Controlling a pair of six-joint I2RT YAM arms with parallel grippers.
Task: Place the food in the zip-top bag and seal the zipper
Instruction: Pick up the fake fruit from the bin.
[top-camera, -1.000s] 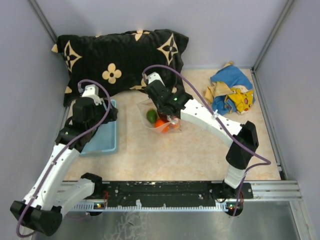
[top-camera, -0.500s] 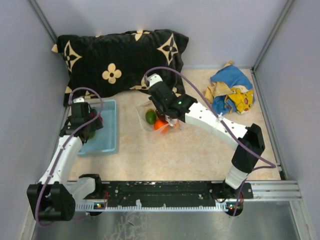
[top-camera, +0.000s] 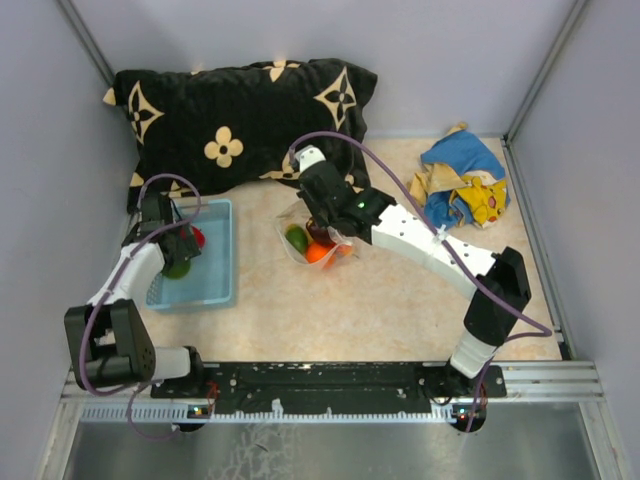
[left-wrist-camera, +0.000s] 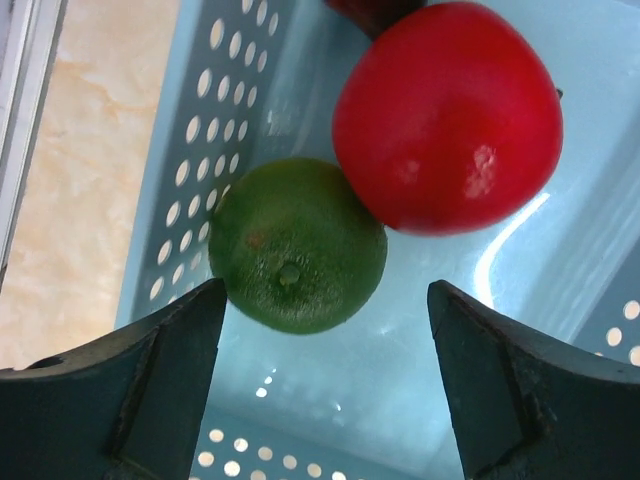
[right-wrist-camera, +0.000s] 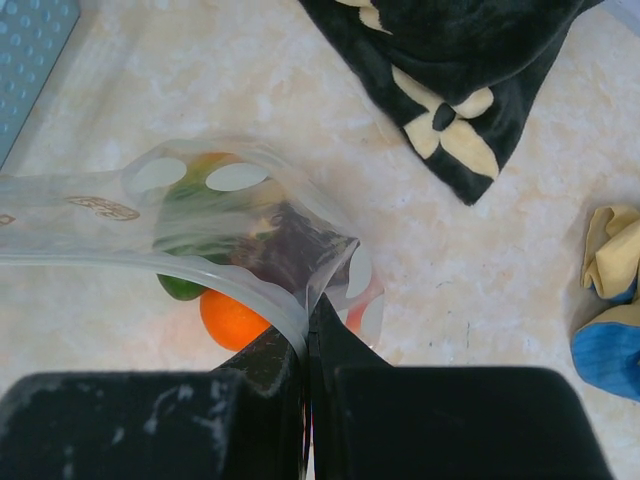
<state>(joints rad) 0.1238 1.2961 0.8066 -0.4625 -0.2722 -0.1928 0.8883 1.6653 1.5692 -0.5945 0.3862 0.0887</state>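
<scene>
**Left hand over the basket, right hand on the bag**

Black pillow (top-camera: 240, 105) sits far left; light blue basket (top-camera: 218, 285) is nearer, my left gripper (left-wrist-camera: 325, 300) hanging over it, fingers wide apart, nothing held; zip-top bag (right-wrist-camera: 250, 180) mid-table, its zipper (right-wrist-camera: 180, 268) pinched in my right gripper (right-wrist-camera: 307, 340), fingers together; red fruit (left-wrist-camera: 447, 115) and green lime (left-wrist-camera: 298, 245) touch in the basket; an orange piece (right-wrist-camera: 232, 318) is bagged.
</scene>
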